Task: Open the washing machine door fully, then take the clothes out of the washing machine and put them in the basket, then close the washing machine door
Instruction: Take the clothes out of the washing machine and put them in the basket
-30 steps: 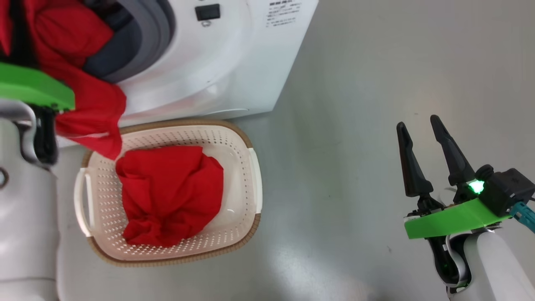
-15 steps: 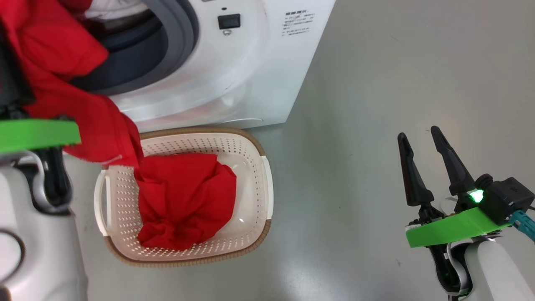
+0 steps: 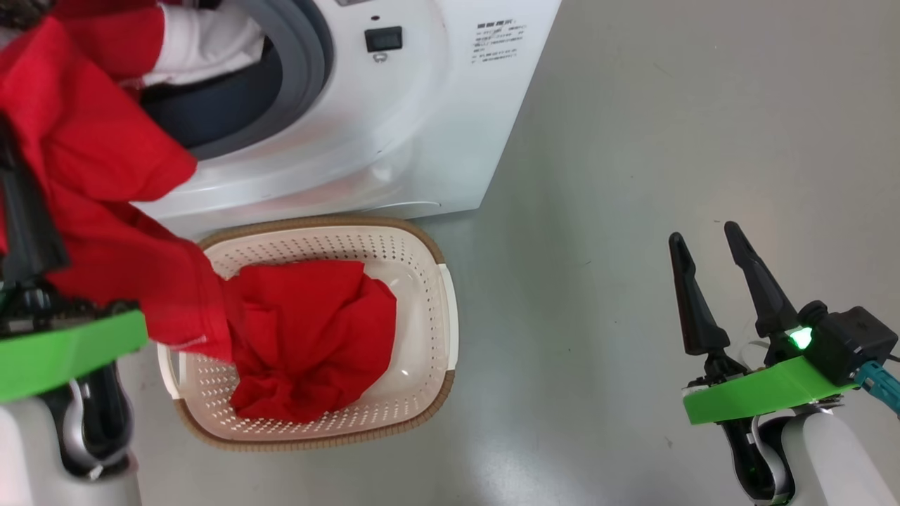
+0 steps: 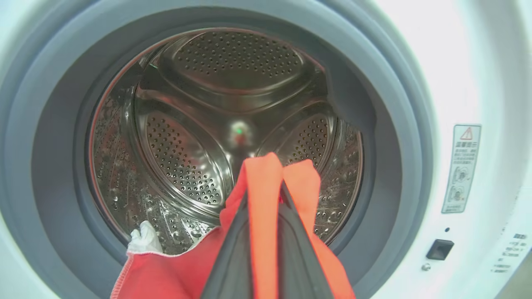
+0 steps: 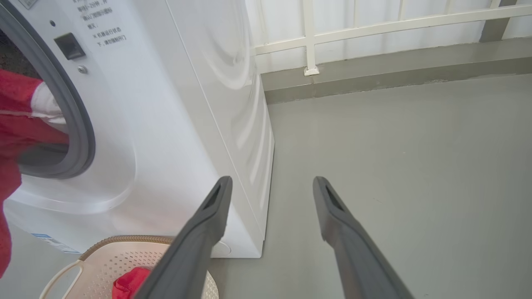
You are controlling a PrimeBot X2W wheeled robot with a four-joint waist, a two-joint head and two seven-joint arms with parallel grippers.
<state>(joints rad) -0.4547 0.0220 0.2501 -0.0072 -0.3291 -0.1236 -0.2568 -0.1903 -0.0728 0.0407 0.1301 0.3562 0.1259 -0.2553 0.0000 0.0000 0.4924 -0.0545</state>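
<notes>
**Step in hand:** unloading. The left gripper (image 4: 264, 195) is clenched on a fold of a red garment (image 3: 91, 161), with cloth wrapped over both fingertips. From that grip the garment hangs down to the left edge of the basket (image 3: 330, 223). Its white part (image 3: 204, 49) lies across the grey gasket (image 4: 54, 166), at the mouth of the washer (image 3: 394, 126). A second red garment (image 3: 309, 330) sits bundled inside the basket. The steel drum (image 4: 187, 145) shows behind the held cloth. I judge the trailing end is not yet free of the opening.

**Right gripper** (image 3: 703, 232): fingers spread, holding nothing, hovering over bare floor (image 3: 598, 176) well apart from the basket and washer.

**Next move, as I judge it:** draw the left arm back and down until the white end clears the gasket. Then bring the grip over the middle of the basket and release. Closing the door follows.

**Edges:** the gasket lip is the likely snag point for the trailing cloth. The basket stands just beside the washer's base, so the drop zone is tight on that side. The hanging cloth drapes over the left rim — a release there would risk spilling outside.

**Room:** the floor to the right of the basket is wide open — ample swing space there.
</notes>
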